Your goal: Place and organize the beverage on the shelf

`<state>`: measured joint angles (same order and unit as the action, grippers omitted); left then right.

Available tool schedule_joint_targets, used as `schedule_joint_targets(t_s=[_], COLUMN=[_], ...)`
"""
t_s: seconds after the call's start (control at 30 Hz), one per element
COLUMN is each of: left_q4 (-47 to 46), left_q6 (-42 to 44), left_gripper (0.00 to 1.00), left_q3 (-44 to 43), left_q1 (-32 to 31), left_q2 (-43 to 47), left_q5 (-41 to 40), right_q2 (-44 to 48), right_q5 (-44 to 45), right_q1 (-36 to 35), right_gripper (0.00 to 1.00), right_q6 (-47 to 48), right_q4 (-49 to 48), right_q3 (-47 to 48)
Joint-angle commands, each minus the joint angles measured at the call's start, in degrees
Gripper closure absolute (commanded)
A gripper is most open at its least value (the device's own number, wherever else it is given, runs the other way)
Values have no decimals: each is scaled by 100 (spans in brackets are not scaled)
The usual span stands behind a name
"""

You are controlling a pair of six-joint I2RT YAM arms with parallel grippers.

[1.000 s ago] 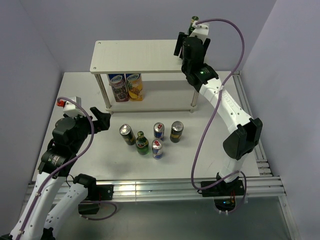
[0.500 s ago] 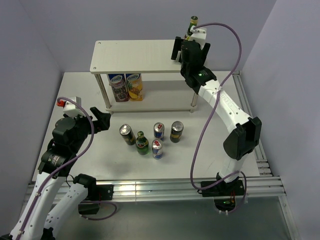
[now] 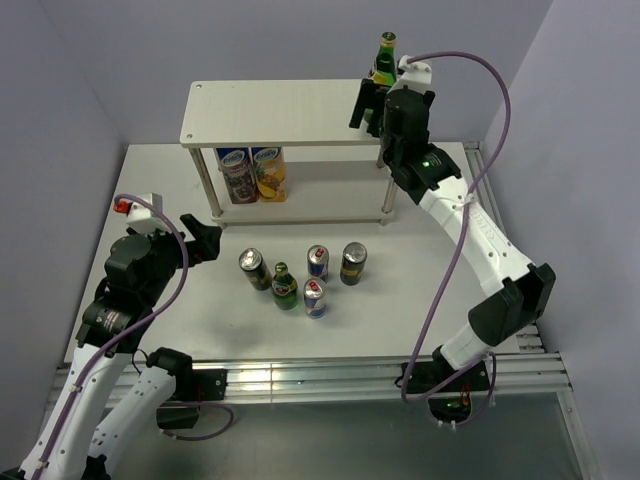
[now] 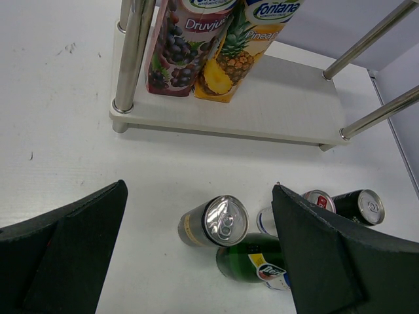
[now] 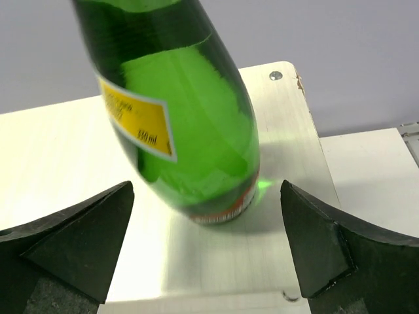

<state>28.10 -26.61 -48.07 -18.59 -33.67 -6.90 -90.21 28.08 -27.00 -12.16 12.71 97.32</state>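
Observation:
One green glass bottle (image 3: 383, 60) with a gold-foil neck stands upright on the shelf's top board (image 3: 280, 112), at its far right corner. My right gripper (image 3: 374, 102) is open just in front of it. In the right wrist view the bottle (image 5: 183, 111) stands free on the board (image 5: 216, 261), and the right gripper (image 5: 207, 187) has its jaws wide apart, clear of the glass. On the table stand the other green bottle (image 3: 284, 287), two blue-and-silver cans (image 3: 317, 262) (image 3: 315, 298) and two dark cans (image 3: 252, 268) (image 3: 352, 263). My left gripper (image 3: 210, 240) is open and empty to their left.
Two juice cartons (image 3: 237, 172) (image 3: 268, 172) stand on the shelf's lower board (image 4: 275, 111), at its left. In the left wrist view the nearest dark can (image 4: 215, 222) and the green bottle (image 4: 252, 261) lie between my open left gripper's (image 4: 199, 188) fingers, farther off.
The right gripper has let go of the green bottle on the top board and drawn back to the right. The left arm and the drinks on the table have not moved.

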Motion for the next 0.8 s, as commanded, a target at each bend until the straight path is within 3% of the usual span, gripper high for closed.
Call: schedule_joint_targets(t_s=[0.0,0.23,0.43,0.47,0.6,0.77], left_q4=[-182,-190,-217,-217,-217,-226], left_q6=[86,95,103,103,103,103], left_gripper=[1,1,1,1,1,1], left_q3=[-27,-27,-18,-18,-26,-18], left_q1=[4,4,40,48,66,66], left_q2=[18,1,-26,-34,-69,-69], left_q5=[13,4,65,74,101,83], right_q2=[451,1733,3720,4087,4521,4180], right_q5=[-425,-1146,-654,-611,71,1092], right_q1=[-24,-217,-2139,-2734,-4047,-5322], right_gripper=[0,0,0,0,0,0], right_q6=[-41,-243,-312,-365,-752,-1568], right_q4=[240,373,-339,-522,-805,-796], right_q3=[-151,-1318,-3943,-4227,-5335,-6198])
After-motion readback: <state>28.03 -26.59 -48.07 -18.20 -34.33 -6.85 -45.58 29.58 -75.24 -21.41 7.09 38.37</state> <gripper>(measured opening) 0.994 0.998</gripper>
